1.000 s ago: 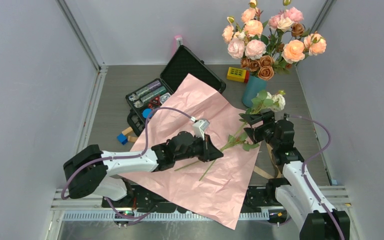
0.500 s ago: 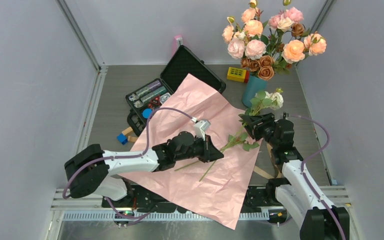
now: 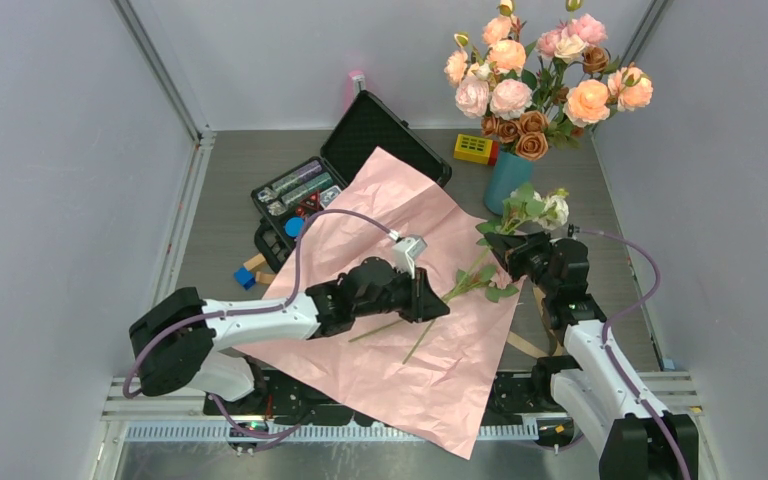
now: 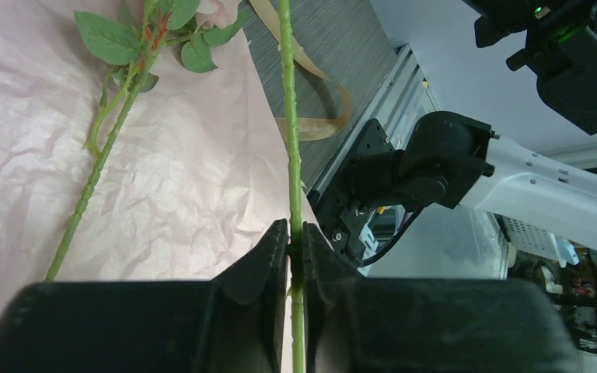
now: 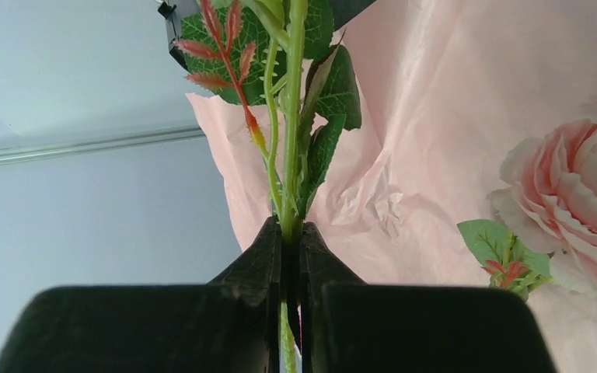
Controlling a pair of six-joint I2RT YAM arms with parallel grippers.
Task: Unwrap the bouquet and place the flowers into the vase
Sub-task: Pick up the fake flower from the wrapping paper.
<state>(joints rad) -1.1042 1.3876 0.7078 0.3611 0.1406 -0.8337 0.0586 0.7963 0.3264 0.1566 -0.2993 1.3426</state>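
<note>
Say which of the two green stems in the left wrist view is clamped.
The bare stem running straight up the middle, pinched in the left gripper. The leafy stem lies loose on the pink paper beside it.

The flowers (image 3: 548, 208), pale roses on thin green stems, stretched between both pairs of fingers. One stem's bare part (image 4: 289, 140) was pinched in the left fingers (image 4: 253, 272), its leafy part (image 5: 291, 155) in the right fingers (image 5: 256, 260). A loose stem (image 4: 93, 179) lay just beside the left fingers on the bouquet's spread pink paper (image 3: 440, 385). The teal vase (image 3: 502, 175) stood upright beyond the right fingers.
</note>
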